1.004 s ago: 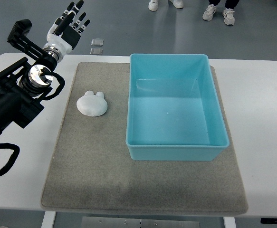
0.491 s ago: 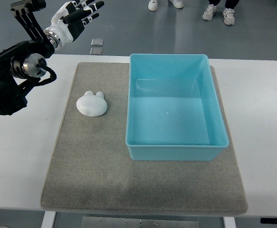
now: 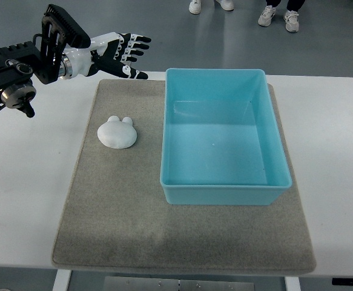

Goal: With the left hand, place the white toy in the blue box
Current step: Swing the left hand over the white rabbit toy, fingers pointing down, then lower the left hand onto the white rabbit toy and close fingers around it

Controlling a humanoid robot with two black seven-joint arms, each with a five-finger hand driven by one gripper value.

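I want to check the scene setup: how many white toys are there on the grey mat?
1. The white toy lies on the grey mat, left of the blue box, which looks empty. The open left hand holds nothing.

A lab or test floor: white table point(image 3: 333, 121), grey mat point(image 3: 115, 206), onlookers' sneakers point(image 3: 279, 17) on smooth grey flooring.

Single top view – looking down steeply from robot's own side, facing far table point(image 3: 333, 115) edge and grey floor point(image 3: 164, 30) beyond. Framing moderately close – grey mat point(image 3: 115, 212) filling most of picture, left arm point(image 3: 25, 66) entering from left edge. No second view sharing scene.
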